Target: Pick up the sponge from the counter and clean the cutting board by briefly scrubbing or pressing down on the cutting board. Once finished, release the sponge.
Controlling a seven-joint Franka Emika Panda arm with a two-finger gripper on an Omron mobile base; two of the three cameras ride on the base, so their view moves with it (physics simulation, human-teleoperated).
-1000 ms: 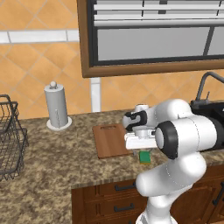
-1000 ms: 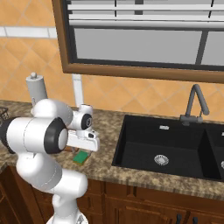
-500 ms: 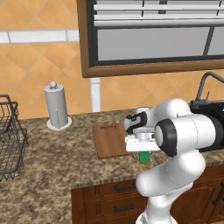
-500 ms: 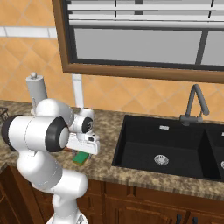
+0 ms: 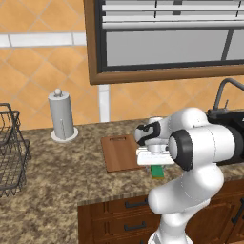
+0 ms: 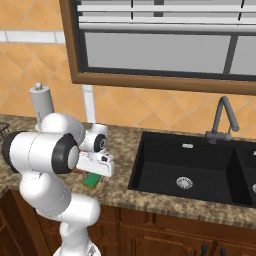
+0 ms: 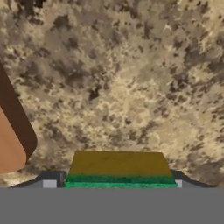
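Observation:
The green sponge [image 5: 157, 171] lies on the speckled counter [image 5: 57, 190], just right of the reddish-brown cutting board [image 5: 119, 152]. My gripper [image 5: 157, 167] reaches straight down onto the sponge. In the hand view the sponge [image 7: 120, 168] sits between my fingertips [image 7: 49, 183], which touch its two sides; the gripper [image 7: 114, 183] is shut on the sponge. A rounded corner of the cutting board [image 7: 11, 144] shows at the left of that view. From the right base view the sponge [image 6: 91, 180] peeks out under the hand.
A paper towel holder [image 5: 62, 121] stands at the back left, and a black wire basket [image 5: 12, 152] stands at the far left. A black sink [image 6: 195, 172] with a faucet [image 6: 220, 120] lies to the right. Dark drawers [image 5: 119, 214] run below the counter edge.
The hand has sunk slightly onto the sponge, and the fingers have closed in from wide open to its sides. The sponge and board have not moved.

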